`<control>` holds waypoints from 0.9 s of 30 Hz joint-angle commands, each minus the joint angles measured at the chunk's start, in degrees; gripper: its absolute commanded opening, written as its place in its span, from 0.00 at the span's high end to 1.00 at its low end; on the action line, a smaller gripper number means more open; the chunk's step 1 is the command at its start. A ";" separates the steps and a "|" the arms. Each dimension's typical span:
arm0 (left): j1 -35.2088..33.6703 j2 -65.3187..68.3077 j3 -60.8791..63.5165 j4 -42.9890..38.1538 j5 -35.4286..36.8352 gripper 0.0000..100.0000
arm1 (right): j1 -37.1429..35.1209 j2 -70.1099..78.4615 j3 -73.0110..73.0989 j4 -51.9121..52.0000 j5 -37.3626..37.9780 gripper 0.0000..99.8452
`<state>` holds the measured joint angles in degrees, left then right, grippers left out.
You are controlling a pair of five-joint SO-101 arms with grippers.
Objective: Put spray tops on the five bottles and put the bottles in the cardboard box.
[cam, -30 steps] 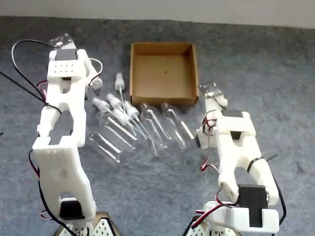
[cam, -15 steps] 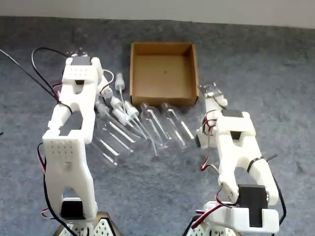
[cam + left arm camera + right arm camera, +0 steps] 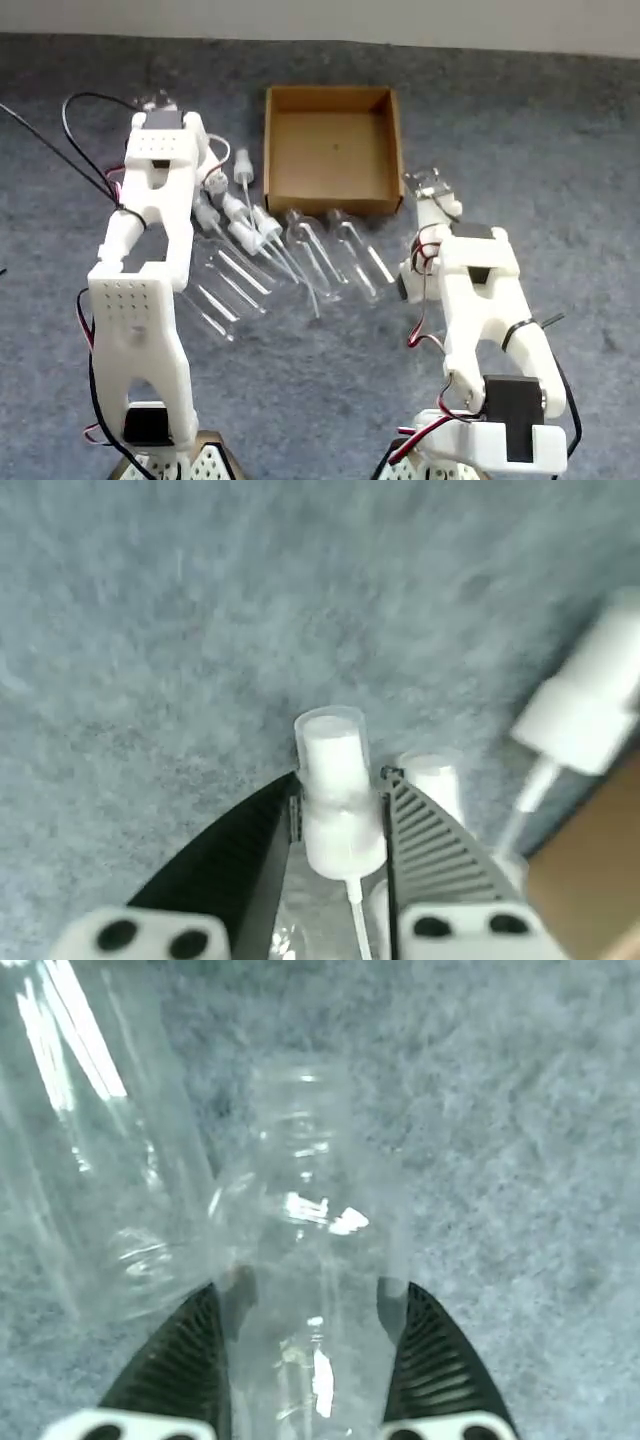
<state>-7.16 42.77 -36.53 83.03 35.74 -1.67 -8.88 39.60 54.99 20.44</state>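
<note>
White spray top [image 3: 335, 810], pinched in the left claw [image 3: 339, 778], should enter squarely the clear bottle [image 3: 300, 1210] the right claw [image 3: 310, 1293] holds

White printed arms [image 3: 150, 230], black ribbed fingers [image 3: 432, 845], red-and-black cables [image 3: 420, 325]

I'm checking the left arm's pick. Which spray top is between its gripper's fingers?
The spray top clamped in the left gripper, tube pointing back toward the wrist. The other tops lie loose on the carpet.
</note>
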 commanded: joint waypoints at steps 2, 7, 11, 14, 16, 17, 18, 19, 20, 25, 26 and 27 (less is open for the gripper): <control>1.19 -0.75 -13.67 0.09 -4.31 0.97 | -0.66 -2.77 -0.40 -0.48 -0.35 1.00; -0.48 -1.19 -29.85 0.53 -11.78 0.97 | -0.66 -2.77 -0.40 -0.48 -0.35 1.00; -4.35 -1.19 -46.99 8.44 -21.27 0.97 | -0.66 -2.77 -0.40 -0.48 -0.35 1.00; -7.78 -1.45 -59.82 16.62 -29.36 0.97 | -0.66 -2.77 -0.40 -0.48 -0.35 1.00; -10.59 -4.79 -57.89 18.73 -34.64 0.97 | -0.66 -2.68 -0.40 -0.48 -0.35 1.00; -12.26 -7.16 -55.69 18.64 -37.45 0.97 | -0.66 -2.68 -0.40 -0.48 -0.35 1.00; -13.76 -9.71 -53.23 18.64 -40.62 0.97 | -0.66 -2.68 -0.40 -0.48 -0.35 1.00; -15.08 -12.09 -50.24 18.64 -44.04 0.97 | -0.66 -2.68 -0.40 -0.48 -0.35 1.00; -15.96 -14.46 -46.37 18.64 -48.09 0.97 | -0.66 -2.68 -0.40 -0.48 -0.35 1.00; -19.30 -25.10 -19.12 18.81 -64.35 0.97 | -0.66 -2.68 -0.40 -0.48 -0.26 1.00; -19.47 -27.03 -12.09 18.81 -66.37 0.97 | -0.66 -2.68 -0.31 -0.48 -0.26 1.00; -19.38 -28.97 -5.14 18.73 -68.84 0.97 | -0.66 -2.68 -0.31 -0.48 -0.26 1.00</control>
<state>-25.63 21.49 -60.97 101.23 -26.51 -1.67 -8.88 39.60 54.99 20.44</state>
